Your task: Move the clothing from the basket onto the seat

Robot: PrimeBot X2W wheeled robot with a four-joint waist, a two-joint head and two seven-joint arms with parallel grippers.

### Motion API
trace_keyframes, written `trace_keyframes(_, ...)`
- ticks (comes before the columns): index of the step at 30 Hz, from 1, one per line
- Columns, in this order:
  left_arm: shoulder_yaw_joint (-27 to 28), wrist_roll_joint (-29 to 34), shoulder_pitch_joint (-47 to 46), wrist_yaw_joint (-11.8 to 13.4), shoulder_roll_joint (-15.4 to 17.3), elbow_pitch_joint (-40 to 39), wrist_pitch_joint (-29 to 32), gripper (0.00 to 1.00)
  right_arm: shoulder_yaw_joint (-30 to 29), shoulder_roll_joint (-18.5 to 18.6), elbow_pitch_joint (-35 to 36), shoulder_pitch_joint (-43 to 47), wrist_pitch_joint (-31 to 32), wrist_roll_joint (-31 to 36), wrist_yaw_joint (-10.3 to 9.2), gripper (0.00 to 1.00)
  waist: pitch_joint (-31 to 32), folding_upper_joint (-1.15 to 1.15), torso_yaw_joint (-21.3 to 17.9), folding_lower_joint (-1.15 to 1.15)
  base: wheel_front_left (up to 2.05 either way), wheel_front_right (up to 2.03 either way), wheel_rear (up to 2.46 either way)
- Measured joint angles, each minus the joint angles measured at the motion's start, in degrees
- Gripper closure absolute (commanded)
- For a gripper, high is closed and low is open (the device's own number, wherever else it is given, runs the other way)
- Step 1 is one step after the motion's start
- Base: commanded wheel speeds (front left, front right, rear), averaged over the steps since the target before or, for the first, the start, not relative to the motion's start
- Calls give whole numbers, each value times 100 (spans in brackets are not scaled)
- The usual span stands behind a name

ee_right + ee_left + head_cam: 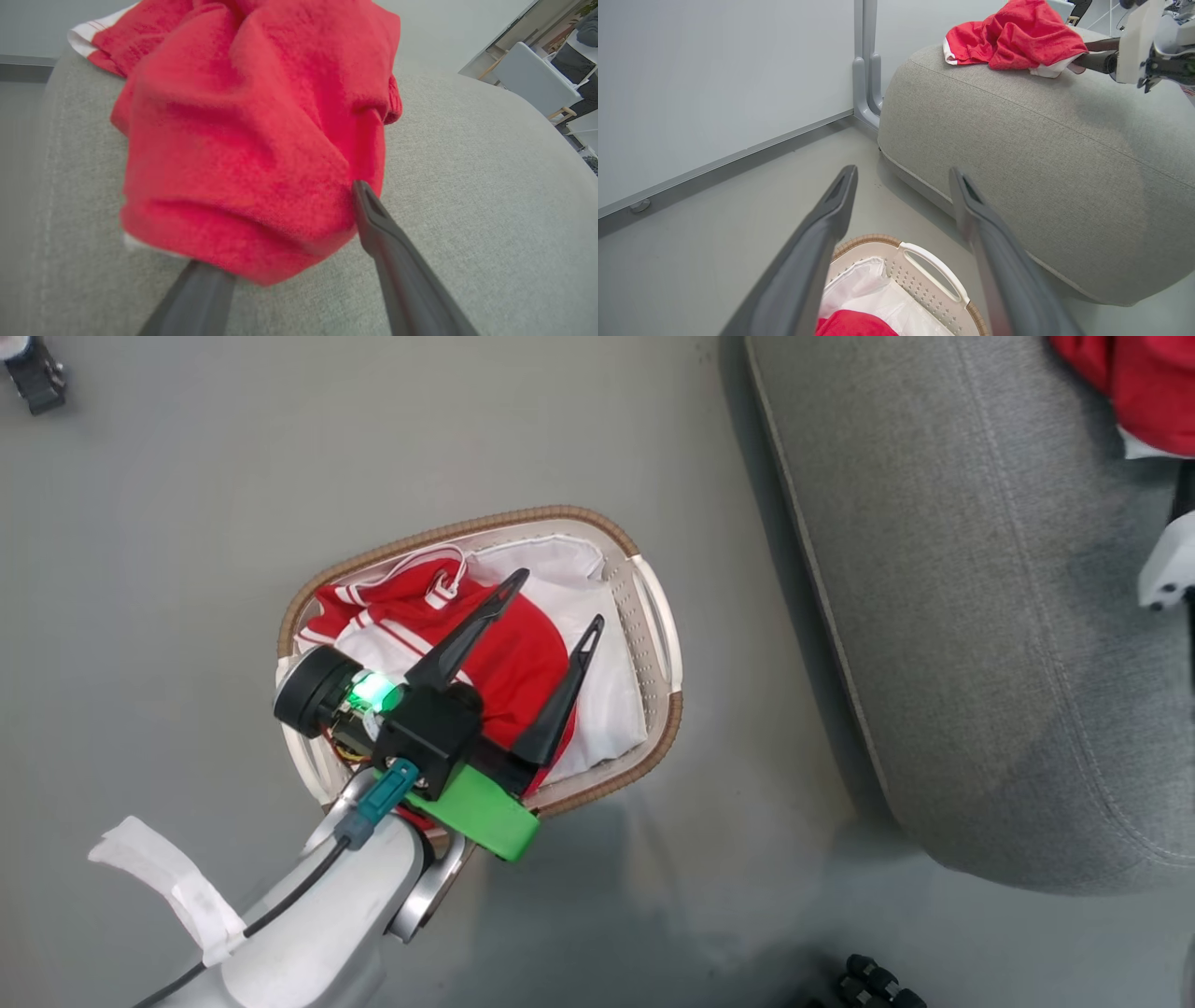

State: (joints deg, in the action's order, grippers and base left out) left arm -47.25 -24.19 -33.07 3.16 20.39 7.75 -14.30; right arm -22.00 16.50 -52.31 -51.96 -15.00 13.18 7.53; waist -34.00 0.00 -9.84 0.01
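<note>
Left end effector: hovering wide open directly above the clothing in the basket; the nearer arm.
Right end effector: sitting open around another garment at the far edge of the seat.

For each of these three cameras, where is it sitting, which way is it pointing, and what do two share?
Head view: on the head, facing down at the floor; shows the basket holding red clothing, the seat, the left gripper and pale forearm.
Left wrist view: above the basket, looking along its open fingers towards the seat; right gripper at upper right.
Right wrist view: low over the seat, facing a red garment between its own fingers.
Shared: both wrist views show that garment on the seat.
</note>
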Motion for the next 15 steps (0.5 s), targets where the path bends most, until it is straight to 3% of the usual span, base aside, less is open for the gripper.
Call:
trace_keyframes(8,240,-152,238,14,-122,178,-52,0,298,-287,672,914,-4,-336,0,0,481,0,-140,0,0,0,0)
trace_keyframes(15,862,-200,721,35,-326,156,-82,0,638,-190,690,1289,-8,-444,0,0,1071,0,-142,-1,0,0,0)
